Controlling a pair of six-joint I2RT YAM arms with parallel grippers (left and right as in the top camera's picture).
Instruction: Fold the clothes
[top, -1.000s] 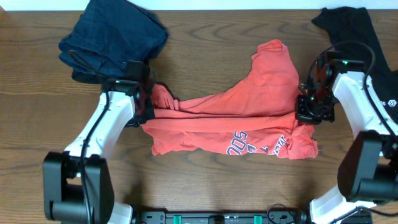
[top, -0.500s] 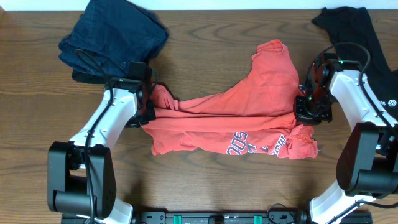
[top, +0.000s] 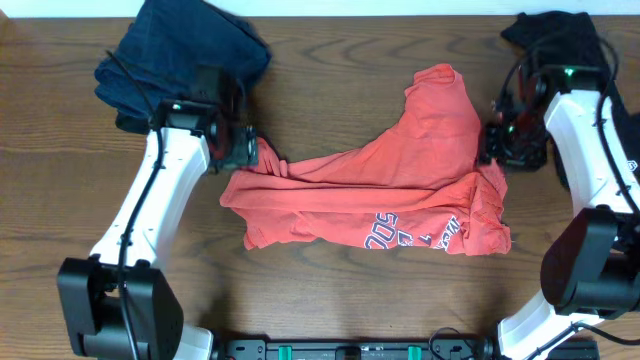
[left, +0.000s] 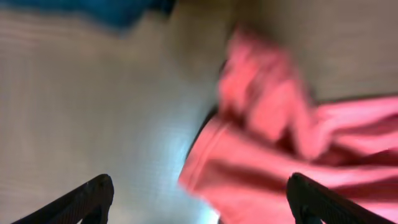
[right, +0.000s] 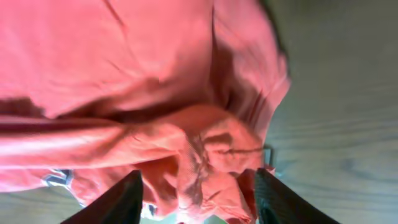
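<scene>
Showing partial, unreadable lettering: coral T-shirt

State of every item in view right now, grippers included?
coral-red T-shirt: rumpled, partly folded over itself, lettering showing.
navy denim garment: bunched in a heap, far left.
black shirt: heaped, far right.
left gripper: open, empty, at the T-shirt's left end.
right gripper: open, over the T-shirt's bunched right end.
</scene>
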